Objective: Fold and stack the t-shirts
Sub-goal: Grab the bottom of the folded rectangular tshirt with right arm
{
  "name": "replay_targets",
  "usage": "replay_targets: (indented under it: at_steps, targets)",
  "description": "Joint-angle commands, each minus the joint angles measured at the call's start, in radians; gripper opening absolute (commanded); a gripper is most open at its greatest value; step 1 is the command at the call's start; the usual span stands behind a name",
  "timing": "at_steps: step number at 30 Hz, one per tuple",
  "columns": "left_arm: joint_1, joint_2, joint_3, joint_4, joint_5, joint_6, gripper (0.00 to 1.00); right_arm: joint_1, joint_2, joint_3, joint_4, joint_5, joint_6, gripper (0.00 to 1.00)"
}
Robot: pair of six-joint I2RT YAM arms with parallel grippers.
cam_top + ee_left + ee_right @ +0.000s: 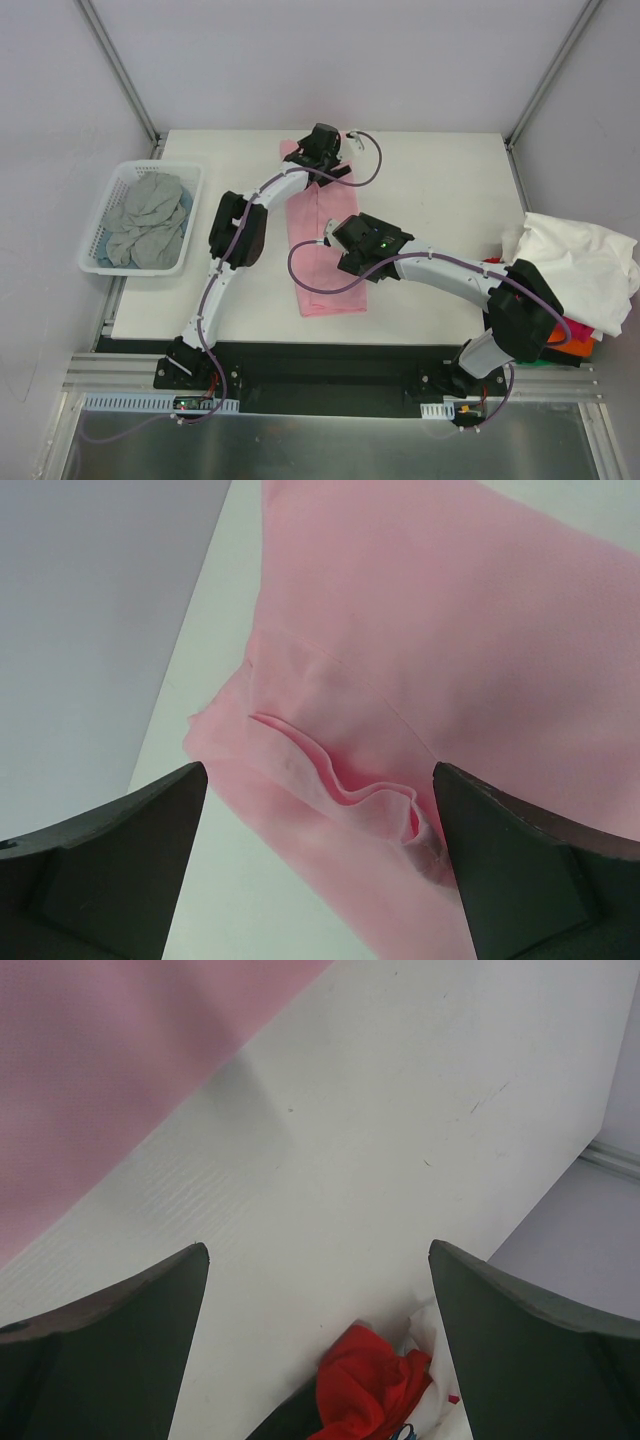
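One light pink t-shirt (312,222) lies in a long folded strip down the middle of the table (440,190), running far to near. Grey shirt cloth (150,220) fills the one white basket (98,228) at the left; how many pieces it holds cannot be told. At the right edge, a white shirt (580,265) tops a pile with orange (582,349) beneath.

The left gripper (320,150) sits over the strip's far end. Only its wrist view shows the fingers spread, with a rumpled fold (340,780) between them. The right gripper (348,236) covers the strip's middle. Its wrist view shows fingers spread over bare table, pinching nothing, and red cloth (368,1380) from the pile at the right.
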Motion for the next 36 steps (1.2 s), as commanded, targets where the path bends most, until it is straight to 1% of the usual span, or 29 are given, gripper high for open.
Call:
replay_targets:
  at_steps: [1, 11, 17, 20, 23, 27, 31, 36]
  targets:
    - [0.006, -0.099, -0.025, 0.022, -0.017, 0.004, 0.97, 0.0, -0.014, 0.001, 0.013, 0.023, 0.011, 0.96]
    - [0.03, -0.145, -0.118, 0.051, -0.028, 0.017, 0.95, 0.0, -0.014, -0.002, 0.015, 0.025, 0.014, 0.96]
    - [0.043, -0.223, -0.23, 0.083, -0.038, 0.022, 0.94, 0.0, -0.01, -0.004, 0.015, 0.022, 0.015, 0.96]
    - [0.044, -0.274, -0.301, 0.106, -0.051, 0.025, 0.93, -0.002, -0.003, -0.002, 0.013, 0.019, 0.015, 0.96]
    - [0.046, -0.333, -0.403, 0.14, -0.06, 0.028, 0.93, 0.0, 0.004, 0.001, 0.012, 0.02, 0.012, 0.96]
    - [0.046, -0.39, -0.477, 0.158, -0.072, 0.034, 0.93, 0.003, 0.013, 0.016, 0.006, 0.007, 0.012, 0.96]
    - [0.052, -0.433, -0.549, 0.201, -0.086, 0.051, 0.93, 0.012, 0.036, 0.041, 0.001, -0.03, 0.002, 0.96]
    - [0.075, -0.481, -0.632, 0.24, -0.092, 0.04, 0.93, 0.063, 0.07, 0.084, -0.022, -0.093, -0.011, 0.96]
